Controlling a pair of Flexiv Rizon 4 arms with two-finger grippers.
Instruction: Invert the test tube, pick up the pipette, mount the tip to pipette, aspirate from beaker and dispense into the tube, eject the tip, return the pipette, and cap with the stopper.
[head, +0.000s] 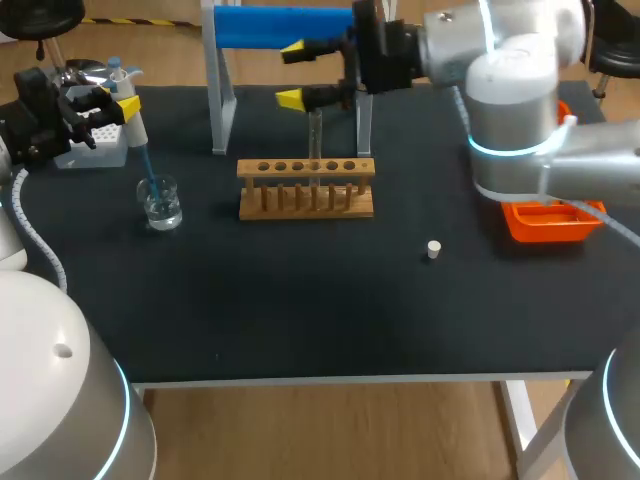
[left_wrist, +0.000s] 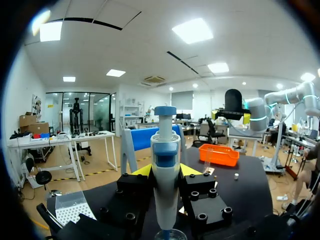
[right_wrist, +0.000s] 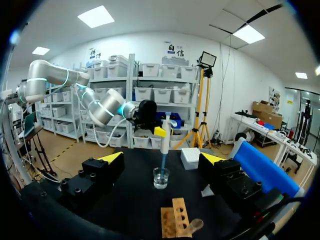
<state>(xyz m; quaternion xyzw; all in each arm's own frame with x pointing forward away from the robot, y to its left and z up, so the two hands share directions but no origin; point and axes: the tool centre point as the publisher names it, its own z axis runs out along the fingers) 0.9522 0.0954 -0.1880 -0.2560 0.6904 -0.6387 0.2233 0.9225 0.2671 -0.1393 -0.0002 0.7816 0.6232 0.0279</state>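
While left tool (left_wrist: 165, 170) clamps pipette (left_wrist: 164, 150), blue tip (head: 149, 168) dipped in beaker (head: 161, 205) on counter (head: 300, 300), right tool (head: 293, 72) jaws apart over test tube (head: 314, 135) in wooden rack (head: 306, 200), apparently not touching, stopper (head: 433, 249) nearby

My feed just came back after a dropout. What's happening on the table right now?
The left gripper holds the pipette, its blue tip dipped in the beaker. The right gripper is open beside the test tube standing in the wooden rack. The stopper lies loose on the table, so the tube is uncapped.
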